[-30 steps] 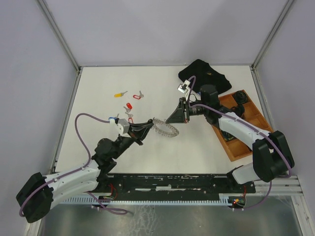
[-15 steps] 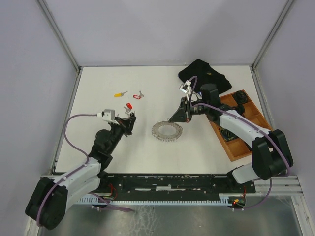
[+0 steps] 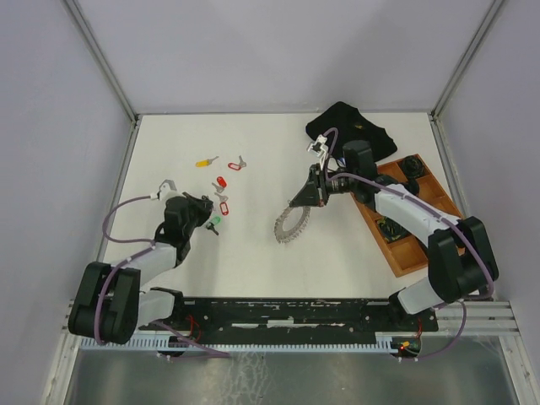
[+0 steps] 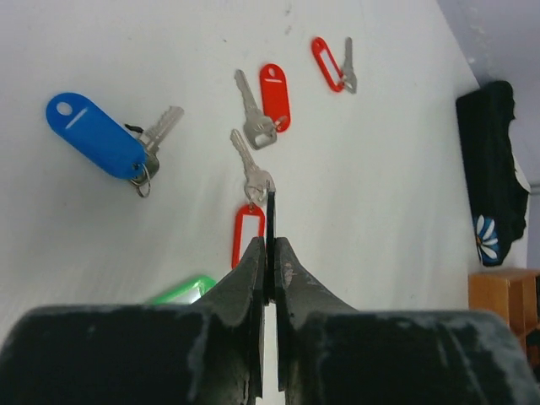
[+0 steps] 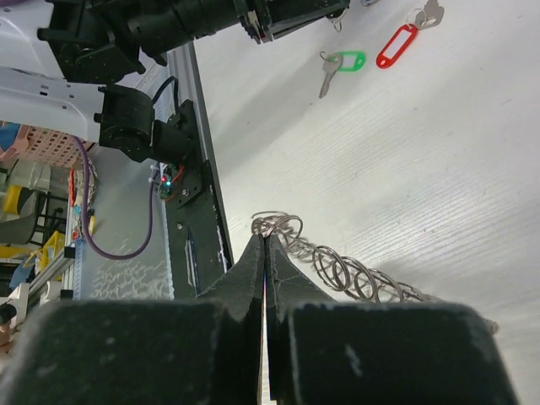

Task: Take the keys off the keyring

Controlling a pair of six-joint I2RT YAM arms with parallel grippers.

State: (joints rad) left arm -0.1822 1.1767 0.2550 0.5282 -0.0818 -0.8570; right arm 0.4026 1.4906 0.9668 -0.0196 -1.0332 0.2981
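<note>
Round silvery metal keyring [image 3: 291, 224], one, fringed with small wire loops: mid-table, tilted, 1 o'clock edge raised. Right gripper [image 3: 297, 207] there, fingers pinched together, seemingly on keyring rim.

Loose silver keys with plastic tags, six, at keyring's 9–11 o'clock:
- three red-tagged keys [image 4: 274, 94] [image 4: 326, 63] [image 4: 247, 236]
- one yellow-tagged key [image 3: 202, 162]
- one blue-tagged key [image 4: 94, 135]
- one green-tagged key [image 4: 181, 288]

Left gripper [image 4: 269, 249] closed tight among them, holding a black-tagged key.

Brown wooden tray [image 3: 439, 201], one, at keyring's 3 o'clock. Black cloth [image 3: 350, 126], one, at 1 o'clock.
</note>
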